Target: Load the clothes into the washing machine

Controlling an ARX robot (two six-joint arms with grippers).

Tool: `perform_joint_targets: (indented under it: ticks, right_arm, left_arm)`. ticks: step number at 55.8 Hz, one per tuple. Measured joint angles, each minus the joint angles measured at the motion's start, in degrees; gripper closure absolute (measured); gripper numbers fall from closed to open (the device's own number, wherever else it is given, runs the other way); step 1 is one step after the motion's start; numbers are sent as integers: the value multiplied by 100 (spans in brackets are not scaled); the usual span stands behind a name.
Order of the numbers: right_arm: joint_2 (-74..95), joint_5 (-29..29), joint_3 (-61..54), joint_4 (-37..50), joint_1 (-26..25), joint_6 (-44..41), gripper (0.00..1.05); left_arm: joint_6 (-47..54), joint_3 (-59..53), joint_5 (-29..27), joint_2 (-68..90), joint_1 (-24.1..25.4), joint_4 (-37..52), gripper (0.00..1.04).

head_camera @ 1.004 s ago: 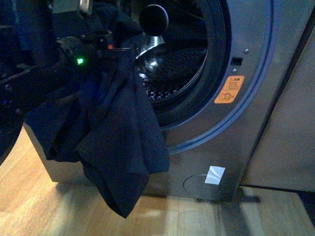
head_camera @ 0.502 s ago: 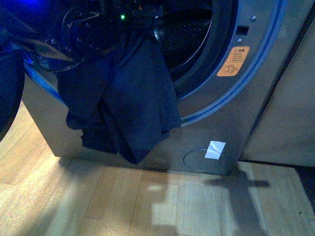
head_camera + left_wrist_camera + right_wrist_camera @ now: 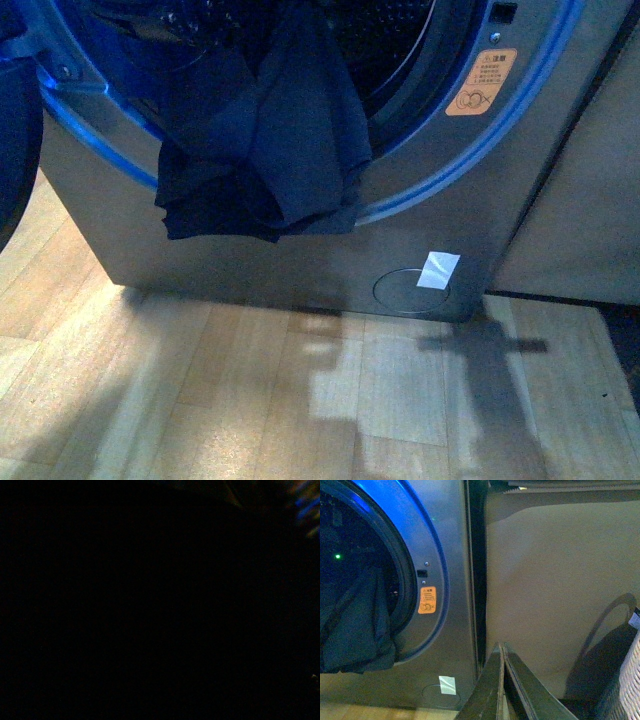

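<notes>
The dark navy clothes (image 3: 270, 150) hang out of the washing machine's (image 3: 180, 255) round mouth, draped over the lower black seal and the blue-lit rim. The left arm shows only as dark parts at the top inside the mouth; its gripper is hidden, shut on the clothes. The left wrist view is dark. In the right wrist view my right gripper (image 3: 501, 650) is shut and empty, held off to the right of the washing machine (image 3: 452, 610), where the clothes (image 3: 355, 630) hang from the mouth. The orange sticker (image 3: 482, 82) sits right of the mouth.
A grey-brown cabinet panel (image 3: 580, 200) stands right of the machine; it fills the right half of the right wrist view (image 3: 555, 590). A woven basket edge (image 3: 625, 680) is at the far right there. Wooden floor (image 3: 250, 400) lies in front. A white tape piece (image 3: 438, 270) sits by the round filter cover.
The left arm has moved up and into the drum's mouth, lifting the clothes; the hanging fabric has risen and now drapes over the rim.
</notes>
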Motion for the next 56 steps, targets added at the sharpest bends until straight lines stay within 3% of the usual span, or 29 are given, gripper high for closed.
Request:
perform_joint_targets:
  ticks: [17,30,34,43,56]
  right_arm:
    - [-212,-2,-227,59,-2,0,102]
    - [-304,-2,-348,57,-4,0,102]
    - [-304,0,-350,57,-4,0,102]
    - [-304,-2,-348,57,-4,0,102]
    - [-304,-2,-350,57,-4,0,102]
  left_arm:
    - [-372,1740,-577,894,-125,-643,97]
    - [-426,2374,-422,1211,-271,-979,97]
    - [-516,2361,-111,1228,-282,-1353,97]
    - [-516,1818,192,1228,-258,-1554,70]
    - [-450,557,612,789,-120,-1484,24]
